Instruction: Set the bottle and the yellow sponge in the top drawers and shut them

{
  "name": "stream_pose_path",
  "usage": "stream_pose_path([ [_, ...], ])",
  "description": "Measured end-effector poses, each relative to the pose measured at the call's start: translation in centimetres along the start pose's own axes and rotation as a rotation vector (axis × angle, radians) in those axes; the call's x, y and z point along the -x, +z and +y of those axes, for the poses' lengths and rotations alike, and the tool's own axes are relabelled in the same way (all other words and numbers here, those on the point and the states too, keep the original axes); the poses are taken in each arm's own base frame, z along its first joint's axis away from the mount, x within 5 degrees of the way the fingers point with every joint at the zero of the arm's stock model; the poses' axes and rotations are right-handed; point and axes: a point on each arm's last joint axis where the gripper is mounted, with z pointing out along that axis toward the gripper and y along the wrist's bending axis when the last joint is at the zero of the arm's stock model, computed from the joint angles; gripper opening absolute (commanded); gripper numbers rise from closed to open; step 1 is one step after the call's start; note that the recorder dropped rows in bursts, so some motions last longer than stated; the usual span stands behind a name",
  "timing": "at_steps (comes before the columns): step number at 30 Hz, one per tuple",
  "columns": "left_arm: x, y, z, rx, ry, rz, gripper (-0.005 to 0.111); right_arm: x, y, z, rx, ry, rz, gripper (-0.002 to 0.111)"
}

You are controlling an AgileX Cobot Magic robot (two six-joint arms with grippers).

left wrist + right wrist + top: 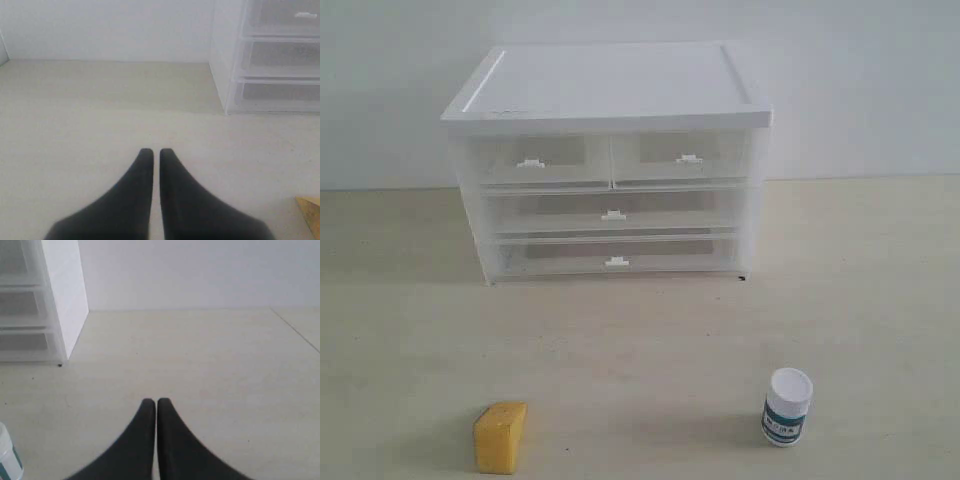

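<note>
The left hand (151, 152) and right hand (151, 401), both clenched and empty, hover over the surface (650, 340). The yellow sponge (500, 437) lies on the left arm's side and the upright bottle (787, 406) on the right's, both well in front of the shut top drawers (610, 158) of the cabinet (610, 85).

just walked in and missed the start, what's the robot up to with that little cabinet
Nothing is being handled yet. The left gripper and right gripper are both shut and empty, above the bare table. The yellow sponge lies on the left and the bottle stands upright on the right, both in front of the cabinet. The left top drawer and right top drawer are closed, so nothing is put away.
</note>
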Motion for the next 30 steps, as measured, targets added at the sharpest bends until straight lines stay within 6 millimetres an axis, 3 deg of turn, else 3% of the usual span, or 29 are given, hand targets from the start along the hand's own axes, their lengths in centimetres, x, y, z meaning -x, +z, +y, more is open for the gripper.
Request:
stream_pose_path([
  [4,0.0,0.0,0.0,0.0,0.0,0.0,0.004,0.9,0.0,0.0,-0.003,0.0,-0.099,0.0],
  [11,0.0,0.0,0.0,0.0,0.0,0.0,0.004,4.3,-1.1,-0.1,-0.004,0.042,-0.495,0.0],
  [16,0.0,0.0,0.0,0.0,0.0,0.0,0.004,6.2,-2.4,-0.2,0.056,0.208,-0.741,0.0],
  [20,0.0,0.0,0.0,0.0,0.0,0.0,0.004,7.3,-3.0,-0.2,0.111,0.326,-0.797,0.0],
  [22,0.0,0.0,0.0,0.0,0.0,0.0,0.004,9.3,-3.4,-0.2,0.117,0.336,-0.802,0.0],
  [24,0.0,0.0,0.0,0.0,0.0,0.0,0.004,12.0,-2.6,-0.2,0.097,0.304,-0.774,0.0],
  [27,0.0,0.0,0.0,0.0,0.0,0.0,0.004,16.5,1.0,-0.2,0.066,0.278,-0.644,0.0],
  [30,0.0,0.0,0.0,0.0,0.0,0.0,0.004,18.3,5.2,-0.1,0.051,0.252,-0.526,0.0],
])
